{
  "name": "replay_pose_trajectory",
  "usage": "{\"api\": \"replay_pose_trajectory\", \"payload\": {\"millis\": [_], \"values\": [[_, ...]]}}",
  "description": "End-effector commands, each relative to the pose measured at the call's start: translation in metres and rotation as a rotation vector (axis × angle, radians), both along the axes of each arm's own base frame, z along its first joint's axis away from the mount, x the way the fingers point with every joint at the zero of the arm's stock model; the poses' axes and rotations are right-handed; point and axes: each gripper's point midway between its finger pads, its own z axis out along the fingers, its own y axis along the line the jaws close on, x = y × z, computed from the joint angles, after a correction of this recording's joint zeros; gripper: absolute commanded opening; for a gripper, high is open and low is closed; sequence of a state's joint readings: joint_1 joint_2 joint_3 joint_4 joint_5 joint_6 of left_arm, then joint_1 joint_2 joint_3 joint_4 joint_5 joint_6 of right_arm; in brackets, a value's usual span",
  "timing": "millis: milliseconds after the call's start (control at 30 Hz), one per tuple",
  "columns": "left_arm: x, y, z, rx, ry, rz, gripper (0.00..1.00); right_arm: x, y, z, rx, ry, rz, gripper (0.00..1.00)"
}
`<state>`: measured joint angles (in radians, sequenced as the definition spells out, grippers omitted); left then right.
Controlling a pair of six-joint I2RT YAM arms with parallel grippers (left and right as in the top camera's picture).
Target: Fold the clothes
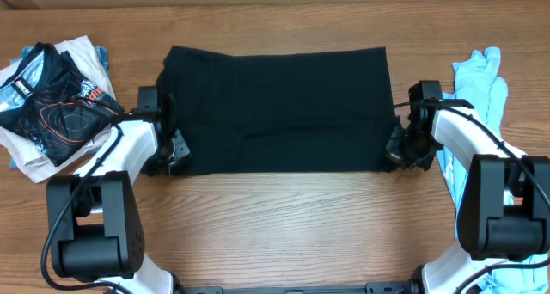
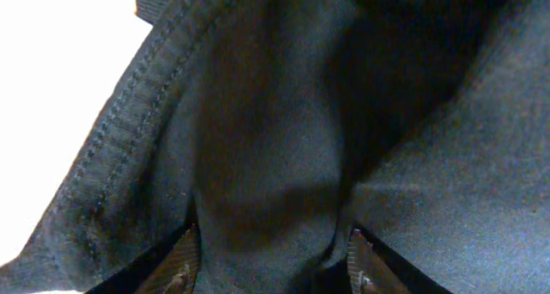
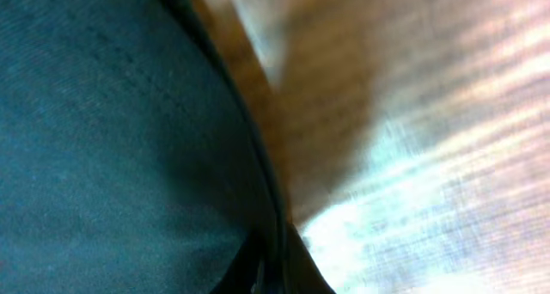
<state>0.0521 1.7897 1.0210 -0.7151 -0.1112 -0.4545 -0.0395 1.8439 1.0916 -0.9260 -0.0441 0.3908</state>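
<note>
On the wooden desk (image 1: 292, 217), both arms reach low to the near corners of the plain black fabric T-shirt (image 1: 275, 105), which lies flat at centre.
The left arm (image 1: 120, 152) angles in, left jaws part-open astride bunched hem. The right arm (image 1: 460, 131) mirrors it, right jaws closed at the shirt's edge; blur hides any catch. Bare wood lies in front; a printed clothes pile (image 1: 51, 96) and a light blue tee (image 1: 481, 79) flank the arms.

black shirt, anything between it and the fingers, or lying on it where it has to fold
Nothing visible. The left gripper and right gripper are at the near corners of the black shirt, with cloth between the left fingers. The printed pile and the light blue tee lie off to the sides.
</note>
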Motion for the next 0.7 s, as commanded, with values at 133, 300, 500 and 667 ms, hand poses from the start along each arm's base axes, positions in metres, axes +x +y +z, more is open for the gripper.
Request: {"api": "replay_pose_trajectory", "payload": {"millis": [133, 300, 500, 667], "values": [[-0.084, 0.013, -0.022, 0.063, 0.29, 0.08, 0.57, -0.061, -0.021, -0.005, -0.145, 0.237, -0.087, 0.04], [-0.113, 0.015, -0.016, 0.057, 0.406, 0.123, 0.57, -0.086, -0.02, 0.003, -0.15, 0.345, -0.106, 0.04], [-0.124, 0.019, -0.012, 0.05, 0.446, 0.153, 0.6, -0.091, -0.019, 0.006, -0.147, 0.368, -0.106, 0.05], [-0.096, 0.018, -0.013, 0.024, 0.351, 0.124, 0.68, -0.073, -0.018, 0.006, -0.131, 0.28, -0.114, 0.11]]}}
